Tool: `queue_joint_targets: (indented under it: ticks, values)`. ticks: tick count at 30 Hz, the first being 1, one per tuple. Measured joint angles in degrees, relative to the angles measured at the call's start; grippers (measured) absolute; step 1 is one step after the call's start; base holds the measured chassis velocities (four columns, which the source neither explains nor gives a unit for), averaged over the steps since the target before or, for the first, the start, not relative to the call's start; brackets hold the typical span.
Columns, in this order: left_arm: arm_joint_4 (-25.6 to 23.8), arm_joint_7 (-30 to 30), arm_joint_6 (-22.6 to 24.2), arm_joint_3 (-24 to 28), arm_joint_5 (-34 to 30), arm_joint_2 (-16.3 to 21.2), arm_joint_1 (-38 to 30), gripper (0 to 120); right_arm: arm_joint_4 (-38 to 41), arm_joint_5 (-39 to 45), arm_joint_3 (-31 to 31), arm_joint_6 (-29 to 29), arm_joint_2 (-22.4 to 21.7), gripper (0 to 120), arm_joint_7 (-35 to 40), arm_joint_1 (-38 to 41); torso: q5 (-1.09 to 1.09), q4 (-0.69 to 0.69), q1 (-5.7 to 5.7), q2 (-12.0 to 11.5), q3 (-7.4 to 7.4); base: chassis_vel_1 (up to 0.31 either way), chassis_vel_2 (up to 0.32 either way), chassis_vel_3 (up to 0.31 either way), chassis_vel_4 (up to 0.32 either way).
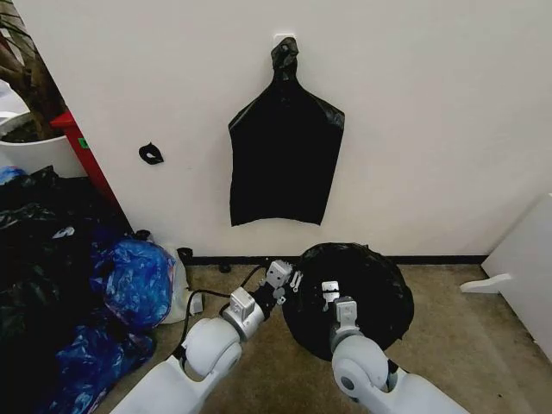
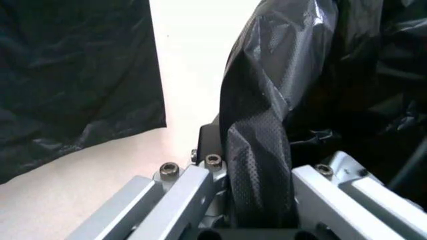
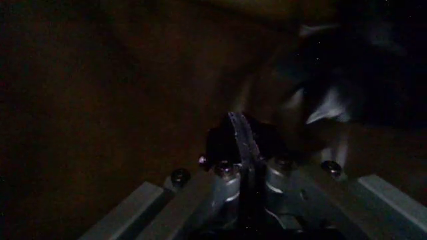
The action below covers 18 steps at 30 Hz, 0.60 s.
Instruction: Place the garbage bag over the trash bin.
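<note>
The glossy black garbage bag [image 1: 362,289] is spread over a round shape on the floor by the wall. The trash bin is hidden under it. My left gripper [image 1: 282,278] is at the bag's left edge. In the left wrist view, the left gripper [image 2: 257,187] is shut on a crinkled fold of the garbage bag [image 2: 267,120]. My right gripper [image 1: 330,294] is down inside the bag's open mouth. The right wrist view is dark, and there the right gripper [image 3: 243,172] is shut on a thin edge of black plastic.
A flat black bag bundle [image 1: 283,164] hangs from a wall hook above the work. Blue plastic bags [image 1: 134,280] and black bags are heaped at the left, below a white plant pot [image 1: 34,151]. A white panel [image 1: 526,259] stands at the right. Beige carpet lies between.
</note>
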Motion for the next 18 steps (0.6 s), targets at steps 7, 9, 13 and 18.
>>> queue_joint_targets:
  ticks: [7,9,13,18]
  values:
    - [0.2,-0.3,0.3,-0.5,-3.0,0.0,-0.3,1,-0.2,-9.2,0.4,7.8,-1.3,0,-5.8,-1.6,0.0,0.0,0.0,0.0,0.0,0.0,0.0,0.0,0.0]
    - [1.1,-1.2,1.3,-0.6,-5.6,-0.2,-1.2,1,-0.5,-15.8,0.8,19.7,-2.6,7,-13.3,-3.2,0.0,0.0,0.0,0.0,0.0,0.0,0.0,0.0,0.0]
    - [2.7,-2.1,2.6,-0.7,-8.9,-0.7,-2.4,1,-2.1,-23.5,2.1,33.4,-4.0,18,-22.6,-5.0,0.0,-0.01,0.0,0.0,0.0,0.0,0.0,0.0,0.0]
    - [5.1,-2.4,3.6,-0.9,-11.6,-1.3,-3.8,1,-4.0,-30.4,4.5,46.1,-4.6,35,-33.2,-6.6,0.01,-0.01,0.0,0.0,0.0,0.0,0.0,0.0,0.0]
